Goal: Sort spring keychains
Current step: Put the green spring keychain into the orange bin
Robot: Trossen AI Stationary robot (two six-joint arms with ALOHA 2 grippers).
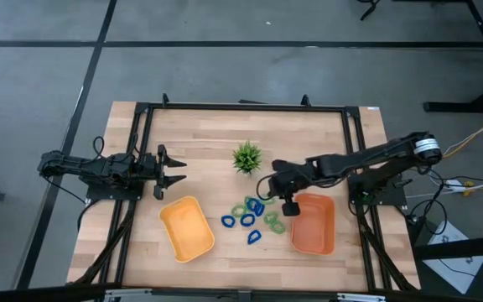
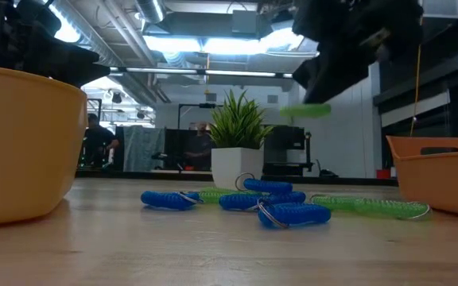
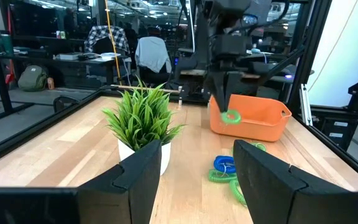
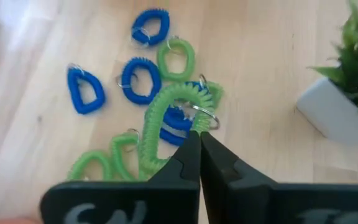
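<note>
Right end effector (image 4: 199,140) pinched shut on a green keychain (image 4: 166,118), held in the air above the pile at the orange tray's (image 1: 314,223) 9 o'clock edge. In the right wrist view the loop hangs open-face to camera, long axis running from the fingertips out over the pile; its metal ring sits at the fingertips. In the low view it shows edge-on, roughly level.

Left end effector (image 1: 174,170) half open, holding nothing, waits at the surface's 9 o'clock side, above the yellow tray (image 1: 188,227).

Pile (image 1: 254,218) lies flat between the two trays, at 6 o'clock of the plant (image 1: 246,156). Right wrist view shows five blue loops and about four green on the wood, some overlapping.

Light wood surface (image 1: 208,134) in a black frame. Room behind: workshop, ceiling lights, desks, people seated far off.
</note>
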